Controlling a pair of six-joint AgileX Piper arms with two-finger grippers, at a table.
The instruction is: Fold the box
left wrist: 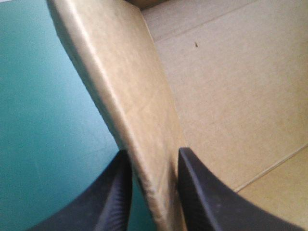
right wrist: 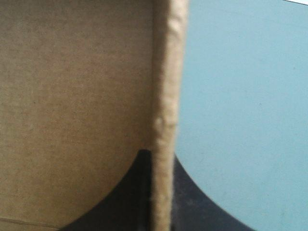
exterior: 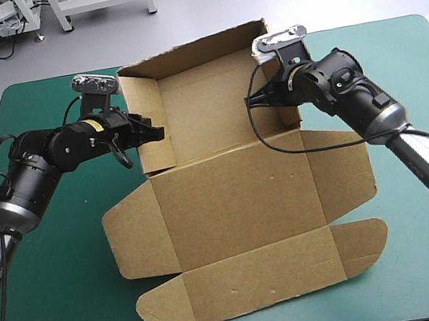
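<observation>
Clamping raised side walls of brown cardboard box (exterior: 236, 197): left gripper (left wrist: 155, 151), right gripper (right wrist: 161, 155). Uneven pulling risking wall slipping free, flopping outward.

High camera looking down over the whole desk (exterior: 62, 272), wrist cameras peering close along opposite box (exterior: 229, 207) walls, all sharing the box

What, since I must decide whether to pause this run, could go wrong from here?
The left gripper and right gripper each pinch a raised side wall of the box; unequal pulls could crease or tear the board. The left wall looks bowed in that grip, so it may buckle.
</observation>
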